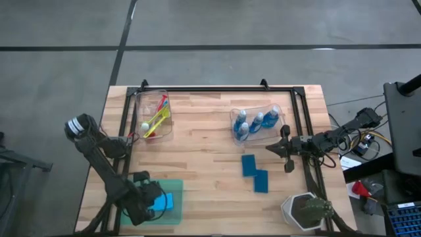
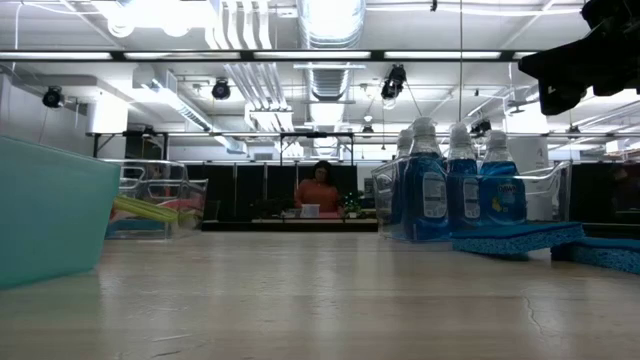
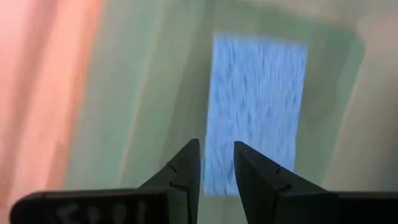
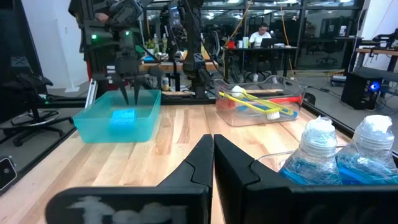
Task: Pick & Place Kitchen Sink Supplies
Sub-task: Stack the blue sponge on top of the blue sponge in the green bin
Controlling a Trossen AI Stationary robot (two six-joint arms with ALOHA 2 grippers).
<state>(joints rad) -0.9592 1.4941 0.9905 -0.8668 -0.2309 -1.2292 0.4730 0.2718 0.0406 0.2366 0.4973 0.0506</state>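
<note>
Two sponges (image 1: 254,173) lie loose on the table, lower right of centre in the high view; a third sponge (image 1: 166,201) sits in the green tray (image 1: 176,186), lower left. Left gripper (image 1: 156,204) hangs over that tray, fingers slightly parted and empty, the sponge directly below in the left wrist view: looks like the release step. Next move likely calls for lifting clear of the tray wall, then fetching another sponge. Right gripper (image 1: 287,150) waits at right of centre, fingers closed, holding nothing. Farther up: blue bottles (image 1: 255,122) in a clear bin (image 1: 233,116), brushes (image 1: 155,119) in another bin (image 1: 140,105).
</note>
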